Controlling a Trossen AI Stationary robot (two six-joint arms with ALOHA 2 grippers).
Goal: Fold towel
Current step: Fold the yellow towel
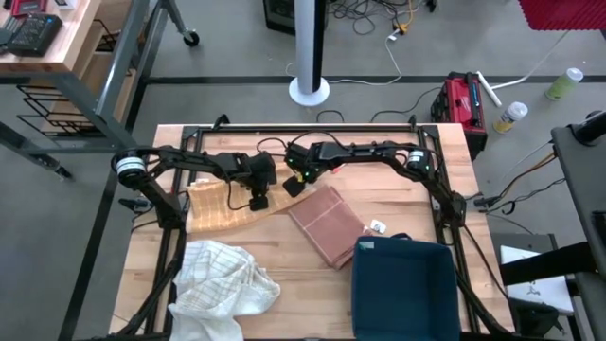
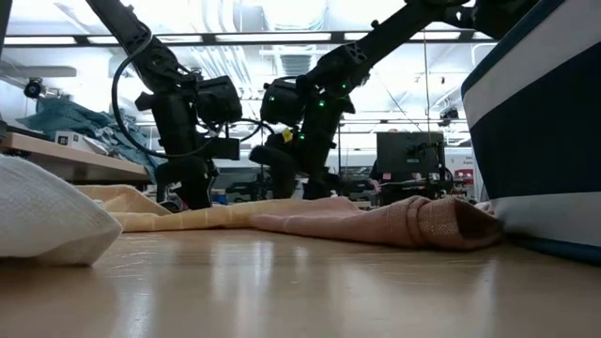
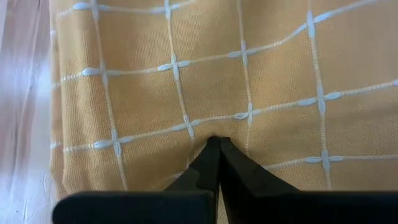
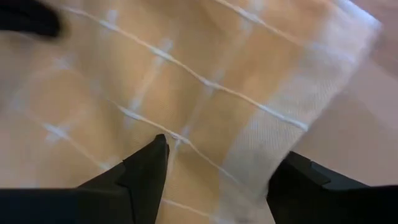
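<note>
A yellow towel [image 1: 220, 206] with a white grid lies spread on the table at the far left; its right end reaches a folded pink towel [image 1: 327, 224]. My left gripper [image 1: 258, 200] is shut, pointing steeply down, its tips on the yellow cloth [image 3: 186, 81] near the towel's right part. My right gripper [image 1: 295, 186] is open just to the right of it, slanting down over the towel's white-banded right edge [image 4: 280, 118], one finger on either side of that edge [image 4: 221, 168]. Whether it touches the cloth, I cannot tell. My left gripper meets the yellow towel's top surface [image 3: 214, 127] with the tips of its shut fingers [image 3: 214, 155], coming from above and pointing steeply down. The cloth lies flat on the table there. Whether a small pucker of cloth is caught between the tips, I cannot tell.
A crumpled white towel [image 1: 222, 279] lies at the near left. A dark blue bin [image 1: 405, 284] stands at the near right, close to the pink towel. A small white tag [image 1: 377, 227] lies beside the pink towel. Black frame rails [image 1: 445, 204] run along the table's sides.
</note>
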